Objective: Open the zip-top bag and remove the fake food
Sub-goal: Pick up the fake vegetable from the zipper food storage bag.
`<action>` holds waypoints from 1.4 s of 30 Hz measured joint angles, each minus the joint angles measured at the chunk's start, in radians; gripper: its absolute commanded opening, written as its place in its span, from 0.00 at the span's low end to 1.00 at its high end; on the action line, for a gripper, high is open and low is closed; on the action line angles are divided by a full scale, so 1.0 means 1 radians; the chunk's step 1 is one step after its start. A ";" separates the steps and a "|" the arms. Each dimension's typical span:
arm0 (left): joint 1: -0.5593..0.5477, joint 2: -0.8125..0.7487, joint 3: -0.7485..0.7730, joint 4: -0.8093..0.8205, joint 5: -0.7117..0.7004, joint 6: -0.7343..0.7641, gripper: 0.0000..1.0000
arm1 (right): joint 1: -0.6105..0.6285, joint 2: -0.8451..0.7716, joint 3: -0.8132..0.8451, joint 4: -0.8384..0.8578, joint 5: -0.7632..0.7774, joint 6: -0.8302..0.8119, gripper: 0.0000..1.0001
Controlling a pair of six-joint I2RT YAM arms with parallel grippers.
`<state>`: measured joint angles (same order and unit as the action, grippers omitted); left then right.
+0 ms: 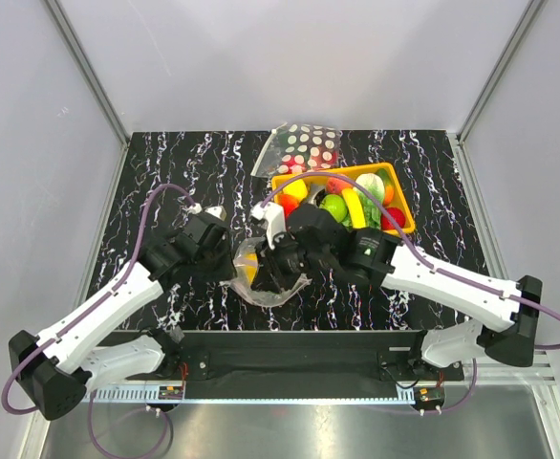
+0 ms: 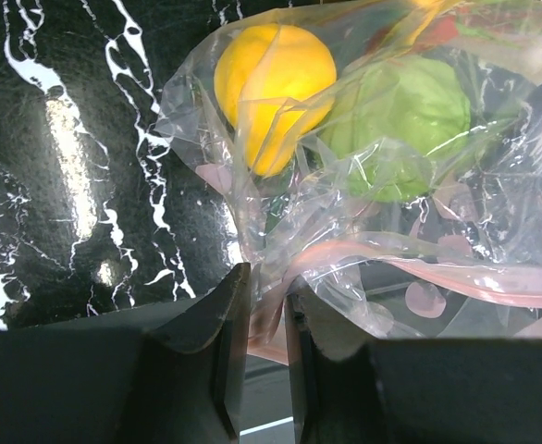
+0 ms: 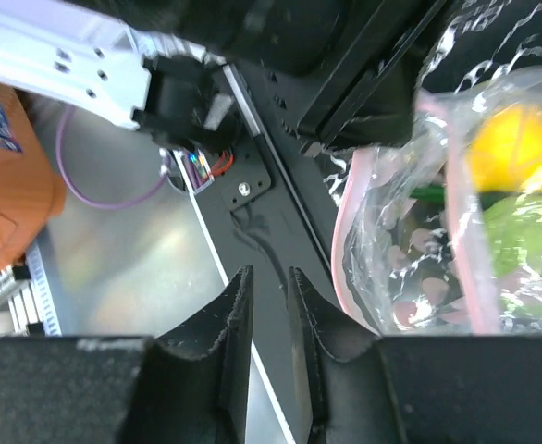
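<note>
Bag: the crinkly see-through zip-top bag with a pink strip (image 1: pixel 269 285) lies on the black table with white veins (image 1: pixel 184 182), between the two arms.
Food: a round yellow toy fruit (image 2: pixel 271 88) and a green toy fruit (image 2: pixel 405 120) sit inside the bag.
Left gripper (image 2: pixel 269 277): its fingers are part open around the bag's pink edge.
Right gripper (image 3: pixel 269 277): its fingers are close together, just beside the bag. I cannot tell if they pinch any plastic.
</note>
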<state>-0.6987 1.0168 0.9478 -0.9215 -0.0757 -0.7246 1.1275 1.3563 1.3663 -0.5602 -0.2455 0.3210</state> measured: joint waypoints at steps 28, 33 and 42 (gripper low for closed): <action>0.000 -0.027 0.005 0.020 0.151 0.047 0.23 | 0.010 0.168 -0.153 0.084 0.376 0.024 0.29; 0.001 -0.036 -0.013 0.059 0.209 0.056 0.21 | -0.010 0.234 -0.177 0.130 0.446 -0.011 0.29; 0.002 -0.044 -0.036 0.120 0.312 0.071 0.20 | -0.069 0.307 -0.205 0.209 0.495 -0.010 0.34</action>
<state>-0.6964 0.9730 0.9115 -0.8017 0.2367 -0.6540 1.0584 1.6634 1.1610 -0.3511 0.2497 0.3115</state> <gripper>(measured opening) 0.205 0.320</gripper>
